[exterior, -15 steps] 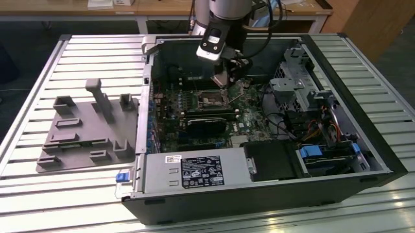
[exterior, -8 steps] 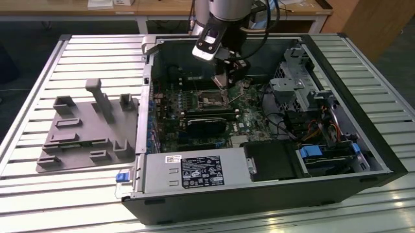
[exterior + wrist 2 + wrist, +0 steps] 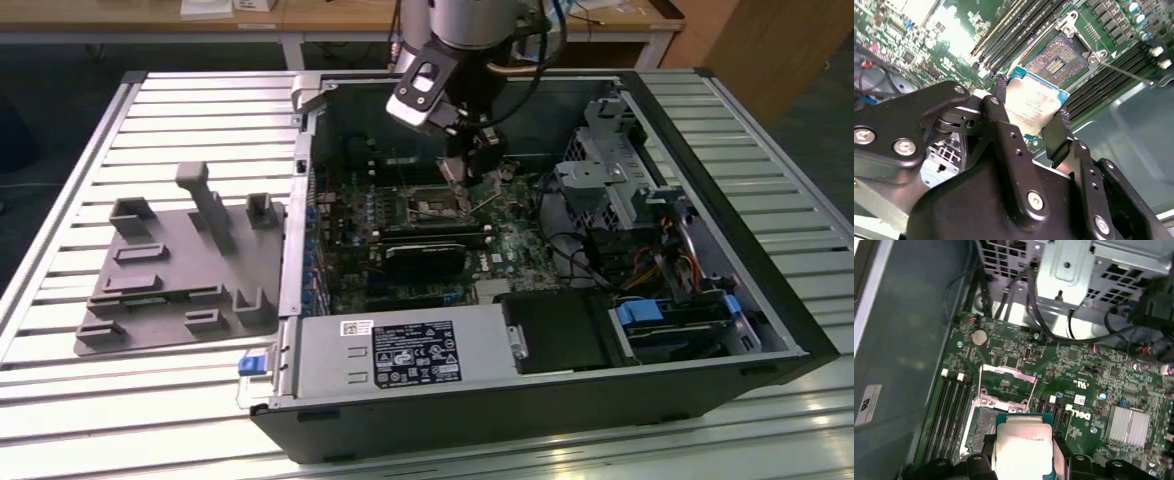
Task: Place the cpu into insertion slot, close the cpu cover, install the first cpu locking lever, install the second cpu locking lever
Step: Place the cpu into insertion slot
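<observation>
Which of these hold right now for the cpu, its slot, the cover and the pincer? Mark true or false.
The pincer grips the cpu. True.
The cpu sits in the insertion slot. False: the slot is bare; the cpu is in the pincer.
The cpu cover is swung open. True.
The pincer hovers outside the computer case. False: it reaches inside the case.

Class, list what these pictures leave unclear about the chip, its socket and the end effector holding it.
- First wrist view: the flat silvery-grey square cpu covers part of the dark, metal-rimmed insertion slot.
- Second wrist view: the black end effector clamps the cpu, hiding its side edges and rear.
- Exterior view: whether the cpu touches the insertion slot; the end effector blocks it.
</observation>
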